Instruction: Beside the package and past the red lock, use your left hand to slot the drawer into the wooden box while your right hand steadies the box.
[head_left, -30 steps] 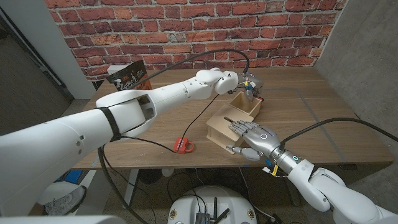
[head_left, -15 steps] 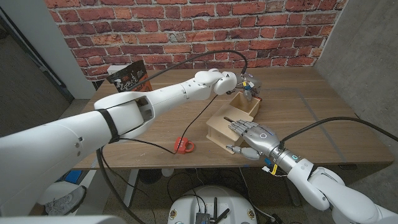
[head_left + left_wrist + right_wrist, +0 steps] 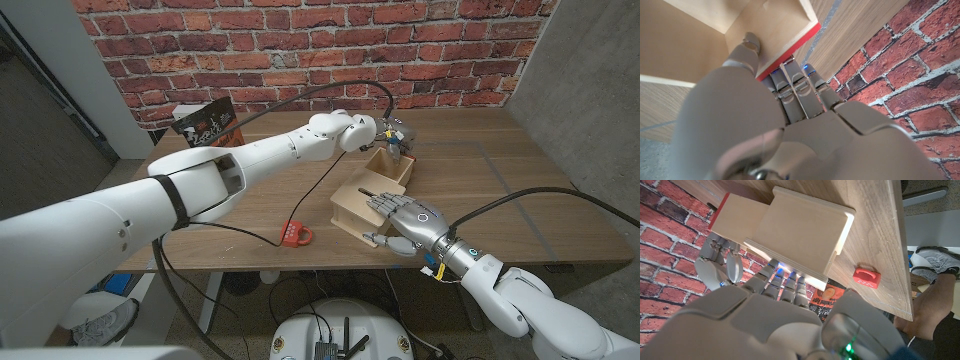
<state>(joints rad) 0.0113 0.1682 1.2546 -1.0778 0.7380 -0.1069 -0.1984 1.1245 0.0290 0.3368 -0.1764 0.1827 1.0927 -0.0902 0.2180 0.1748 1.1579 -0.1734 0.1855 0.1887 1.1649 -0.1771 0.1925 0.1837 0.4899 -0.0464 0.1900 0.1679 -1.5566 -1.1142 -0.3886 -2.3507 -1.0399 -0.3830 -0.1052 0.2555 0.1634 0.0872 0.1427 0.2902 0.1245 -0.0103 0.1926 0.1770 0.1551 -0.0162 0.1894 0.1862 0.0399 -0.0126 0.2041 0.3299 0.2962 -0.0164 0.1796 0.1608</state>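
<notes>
Head view: left hand [image 3: 393, 135] grips the far end of the drawer [image 3: 392, 170], which sits partly inside the box [image 3: 352, 206]; right hand [image 3: 405, 222] rests on the box's top, fingers spread. Lock [image 3: 294, 234] lies near the table [image 3: 500, 190] front edge; package [image 3: 205, 122] stands far left.

Left wrist view: fingers [image 3: 796, 90] curl around the drawer's [image 3: 775, 25] red-edged wall.

Right wrist view: fingers [image 3: 785, 282] press on the box [image 3: 800, 235]; lock [image 3: 866, 276] apart.
</notes>
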